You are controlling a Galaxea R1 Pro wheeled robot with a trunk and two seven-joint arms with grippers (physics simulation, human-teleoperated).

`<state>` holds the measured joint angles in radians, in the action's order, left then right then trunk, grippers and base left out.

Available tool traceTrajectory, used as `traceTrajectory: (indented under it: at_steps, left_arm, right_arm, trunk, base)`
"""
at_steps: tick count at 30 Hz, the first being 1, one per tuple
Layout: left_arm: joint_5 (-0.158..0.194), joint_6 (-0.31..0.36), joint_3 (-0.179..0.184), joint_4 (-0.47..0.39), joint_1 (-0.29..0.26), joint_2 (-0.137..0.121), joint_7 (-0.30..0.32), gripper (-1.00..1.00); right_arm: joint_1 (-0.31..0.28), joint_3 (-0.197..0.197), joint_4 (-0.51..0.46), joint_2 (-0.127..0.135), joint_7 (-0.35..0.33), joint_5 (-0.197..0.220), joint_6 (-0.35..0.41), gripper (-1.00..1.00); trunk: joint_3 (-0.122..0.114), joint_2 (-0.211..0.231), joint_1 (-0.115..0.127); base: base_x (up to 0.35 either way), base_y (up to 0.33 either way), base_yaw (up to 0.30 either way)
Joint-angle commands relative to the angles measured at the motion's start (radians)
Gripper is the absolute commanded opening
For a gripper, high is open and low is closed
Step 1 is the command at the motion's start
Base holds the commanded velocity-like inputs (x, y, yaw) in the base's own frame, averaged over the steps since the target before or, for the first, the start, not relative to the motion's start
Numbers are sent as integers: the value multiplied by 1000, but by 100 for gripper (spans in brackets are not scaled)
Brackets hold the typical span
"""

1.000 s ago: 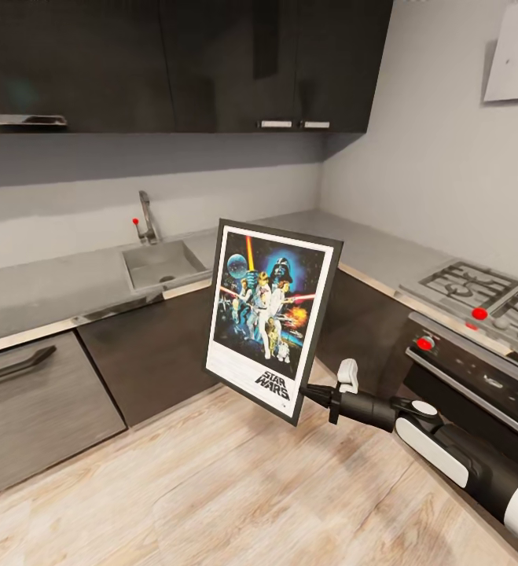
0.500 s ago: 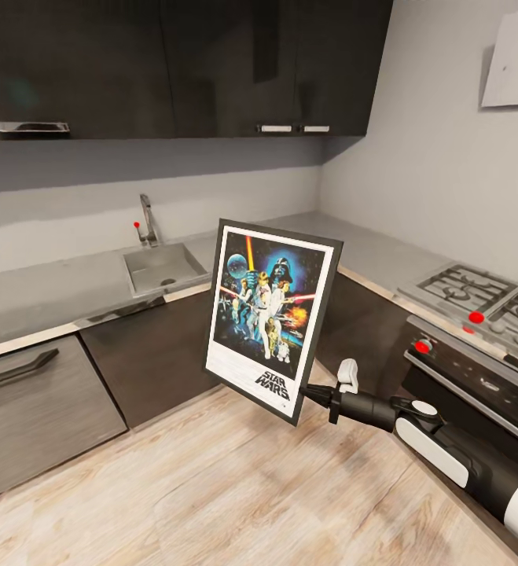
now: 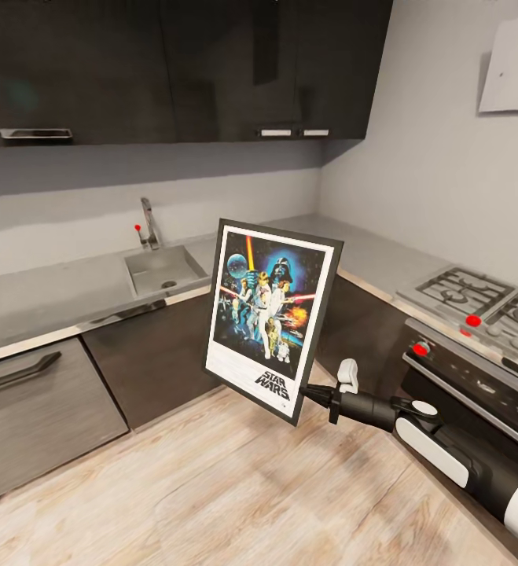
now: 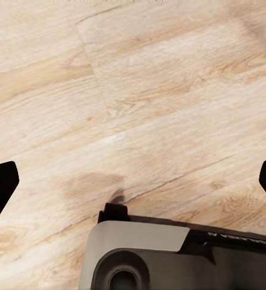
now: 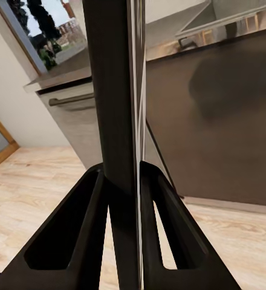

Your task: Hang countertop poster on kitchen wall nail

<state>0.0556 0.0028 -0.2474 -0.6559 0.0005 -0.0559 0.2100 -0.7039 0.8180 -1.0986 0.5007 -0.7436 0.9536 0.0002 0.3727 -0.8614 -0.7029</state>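
On my left the kitchen countertop [image 3: 46, 295] runs grey past the inset sink [image 3: 164, 270] and its tap [image 3: 147, 222]. Mid-view I hold the poster [image 3: 271, 314] upright, slightly tilted, above the wooden floor [image 3: 211, 487] and clear of the worktop; "STAR WARS" reads along its bottom border, while the finer print under the artwork is too small to make out. My right gripper [image 5: 124, 181] pinches the frame's right edge near the bottom, fingers [image 5: 78, 223] pressed on both faces. Far right, the hob [image 3: 479, 303] is cut off. My left gripper [image 4: 133, 181] hangs spread over bare floor, only the dark tips showing.
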Motion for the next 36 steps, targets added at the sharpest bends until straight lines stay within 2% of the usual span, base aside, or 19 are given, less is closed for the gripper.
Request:
traceTrajectory:
  at_steps: [1,36]
  left_arm:
    - [6,0,-3,-1,0,0,6,100]
    - [6,0,-3,-1,0,0,6,100]
  right_arm:
    - [-2,4,0,1,-3,11,1,-100]
    - [-2,3,0,2,-3,10,3,-100]
  trunk:
    - [-2,6,4]
    - [-112,251,138]
  base:
    - [0,0,0]
    - [0,0,0]
